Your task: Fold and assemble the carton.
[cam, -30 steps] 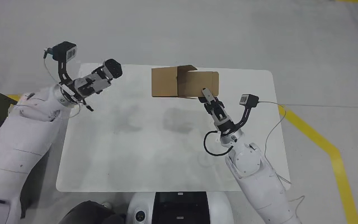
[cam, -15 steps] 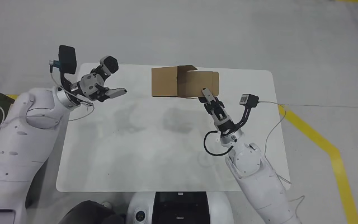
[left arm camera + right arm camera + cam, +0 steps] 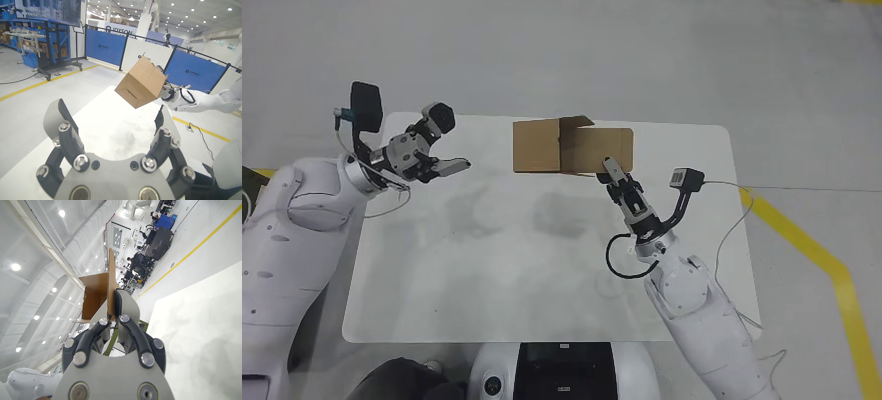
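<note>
White surface (image 3: 492, 290), factory hall behind; right tool (image 3: 609, 166) clamped on 1 panel of carton (image 3: 560, 147), carton held off surface near far edge (half-erected); left tool (image 3: 450, 166) fingers apart, well clear of carton.

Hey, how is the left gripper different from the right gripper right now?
The left gripper has its fingers spread wide with nothing between them. The right gripper has its fingers shut on a wall of the carton. The left gripper is over the left part of the table, well apart from the carton, while the right gripper is at the carton's edge, holding it up off the table. Both share the same two-fingered build with dark pads.
</note>
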Action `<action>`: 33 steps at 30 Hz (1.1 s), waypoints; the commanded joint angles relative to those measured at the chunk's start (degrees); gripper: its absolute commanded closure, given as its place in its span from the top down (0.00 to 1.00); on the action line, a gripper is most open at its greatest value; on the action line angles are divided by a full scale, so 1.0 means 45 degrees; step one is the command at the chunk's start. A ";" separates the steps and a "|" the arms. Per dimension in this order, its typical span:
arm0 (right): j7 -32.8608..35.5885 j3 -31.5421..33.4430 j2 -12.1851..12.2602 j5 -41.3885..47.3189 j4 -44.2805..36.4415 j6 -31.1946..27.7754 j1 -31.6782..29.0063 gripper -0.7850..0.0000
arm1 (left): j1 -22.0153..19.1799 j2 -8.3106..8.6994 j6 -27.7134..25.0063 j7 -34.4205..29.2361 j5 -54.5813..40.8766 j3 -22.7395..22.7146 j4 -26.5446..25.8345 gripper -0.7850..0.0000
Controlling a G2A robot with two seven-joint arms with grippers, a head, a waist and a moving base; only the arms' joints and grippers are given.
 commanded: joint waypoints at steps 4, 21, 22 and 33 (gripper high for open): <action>0.0114 -0.0166 -0.0076 0.0460 -0.0016 0.0753 0.0108 0.00 | -0.0072 0.0013 -0.0071 0.0258 0.0675 0.0086 -0.0266 1.00; 0.1235 -0.0634 -0.0275 0.2249 -0.0123 0.2083 0.0214 0.00 | -0.1161 0.0412 -0.0071 0.5064 0.4939 0.3219 0.0165 1.00; 0.1290 -0.0651 -0.0284 0.2310 -0.0075 0.2118 0.0225 0.00 | -0.1259 0.0453 -0.0071 0.5527 0.5298 0.3414 0.0273 1.00; 0.1505 -0.0884 -0.0401 0.2649 0.0139 0.2354 0.0359 0.00 | -0.2312 0.0880 -0.0071 1.0111 0.8812 0.5195 0.1530 1.00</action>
